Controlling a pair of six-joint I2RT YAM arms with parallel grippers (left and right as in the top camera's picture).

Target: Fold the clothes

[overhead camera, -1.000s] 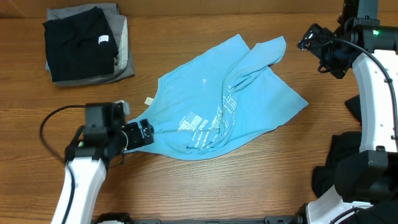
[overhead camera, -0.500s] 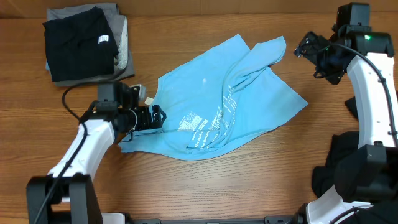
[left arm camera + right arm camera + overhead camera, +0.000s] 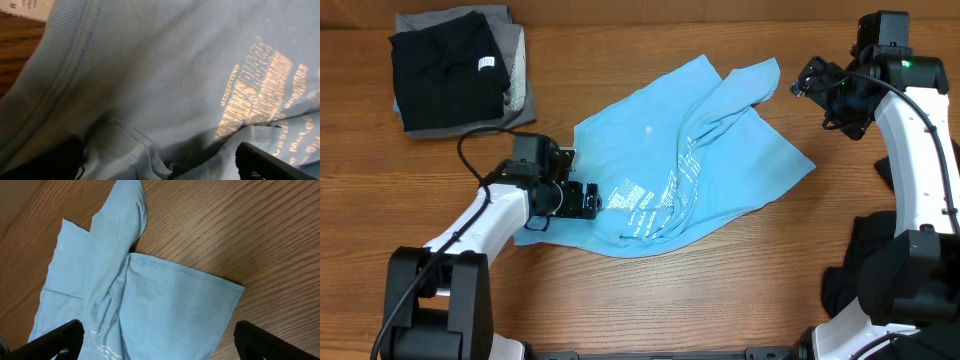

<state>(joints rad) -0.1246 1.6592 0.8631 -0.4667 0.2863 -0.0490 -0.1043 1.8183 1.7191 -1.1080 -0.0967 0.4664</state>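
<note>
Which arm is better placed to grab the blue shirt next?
Left. The left gripper sits on the edge of the shirt, fabric between its open jaws. The right gripper hangs beside it, off the cloth.

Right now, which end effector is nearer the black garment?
Left. The left end effector is over the blue shirt, right of the black garment; the right end effector is past the shirt.

In the left wrist view, the printed lettering on the crumpled light-blue cotton T-shirt is too blurred to read. The bottom edge cuts off the left gripper jaws. Overhead, the folded grey garment lies mostly hidden beneath the folded black garment.
</note>
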